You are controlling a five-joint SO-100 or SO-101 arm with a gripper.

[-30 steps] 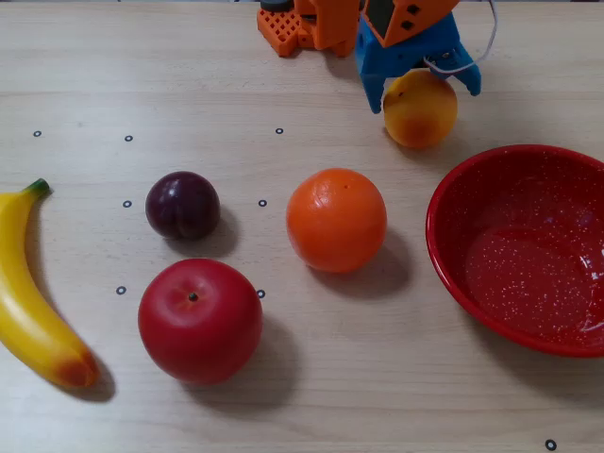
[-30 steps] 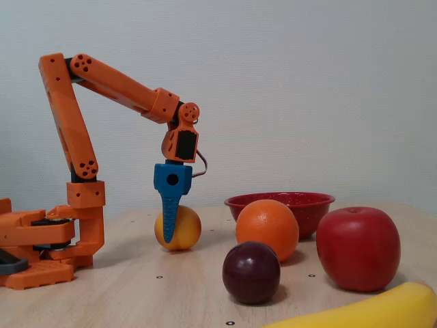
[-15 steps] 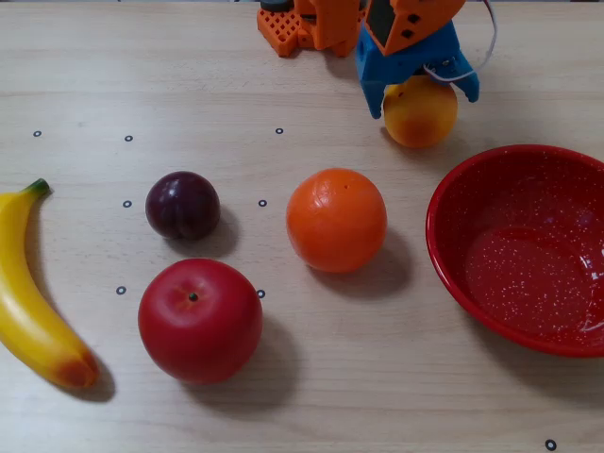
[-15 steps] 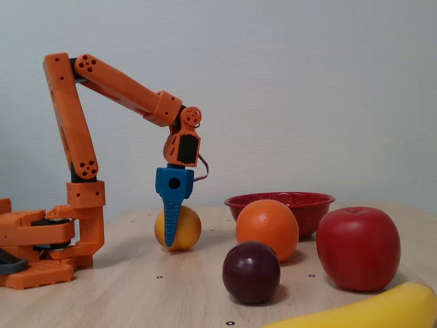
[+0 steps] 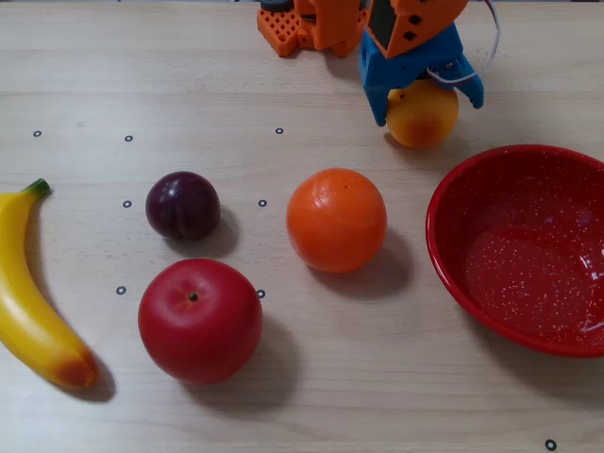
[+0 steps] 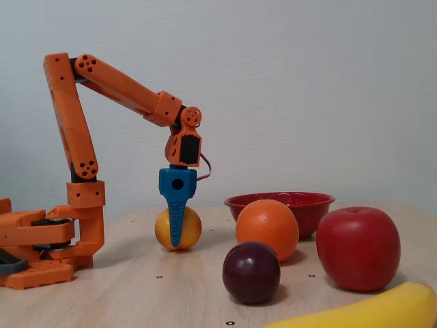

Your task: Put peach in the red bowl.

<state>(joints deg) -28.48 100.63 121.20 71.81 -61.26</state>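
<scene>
Blue gripper fingers (image 5: 422,94) are lowered around the peach (image 5: 424,115), one on each side of it as the top-down fixed view shows; whether they are already pressed against the fruit cannot be told, though they are spread about as wide as the peach itself. In the side-on fixed view the gripper (image 6: 177,236) hangs nearly upright in front of the peach (image 6: 190,228), its tip close to the table (image 6: 136,287). The peach appears to rest on the table, just beyond the far-left rim of the red bowl (image 5: 444,255) in the top-down view, near it but apart.

The grasping step is judged to be in hand; no lift is seen. Next, the fingers would need to be closed firmly on the fruit, which is round and likely to roll or slip out if squeezed off-centre. It would then have to be raised above the rim of the red bowl (image 6: 280,200) and carried over the speckled inside before release.

Relative to the bowl, the orange (image 5: 337,220) lies to the left in the top-down view, and an apple (image 5: 200,320), plum (image 5: 182,205) and banana (image 5: 28,302) lie further left, well out of the path.
</scene>
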